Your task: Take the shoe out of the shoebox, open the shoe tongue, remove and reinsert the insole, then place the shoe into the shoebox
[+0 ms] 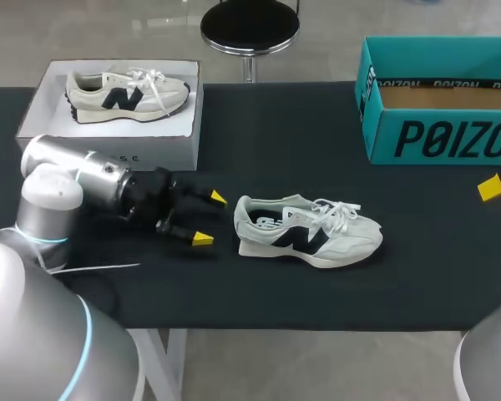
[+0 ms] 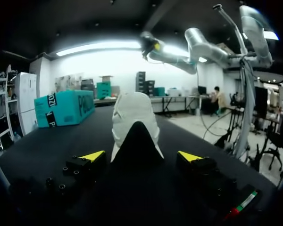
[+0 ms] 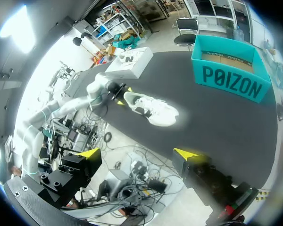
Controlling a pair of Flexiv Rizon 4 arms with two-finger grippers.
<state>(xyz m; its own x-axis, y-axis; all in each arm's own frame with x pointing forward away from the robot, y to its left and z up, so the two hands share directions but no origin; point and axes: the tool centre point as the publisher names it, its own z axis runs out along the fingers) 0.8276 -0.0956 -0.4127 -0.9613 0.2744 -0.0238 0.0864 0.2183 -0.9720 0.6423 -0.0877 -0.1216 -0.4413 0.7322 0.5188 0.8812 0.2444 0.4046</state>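
A pale sneaker (image 1: pixel 309 231) with a black logo lies on its sole in the middle of the black table (image 1: pixel 259 134), heel to the left. My left gripper (image 1: pixel 209 219) stands open just left of the heel, not touching it. In the left wrist view the heel (image 2: pixel 134 117) sits straight ahead of the open gripper (image 2: pixel 141 156), centred on the gap between its fingers. The open teal shoebox (image 1: pixel 438 109) stands at the back right. My right gripper (image 3: pixel 139 155) hangs open and empty high above the table's right side, with the sneaker (image 3: pixel 153 109) far below; the head view shows only one of its yellow fingertips (image 1: pixel 493 188).
A second sneaker (image 1: pixel 129 90) rests on a white box (image 1: pixel 108 134) at the back left, close behind my left arm (image 1: pixel 75 184). The teal shoebox (image 2: pixel 66 107) lies far ahead of the left gripper, off to one side.
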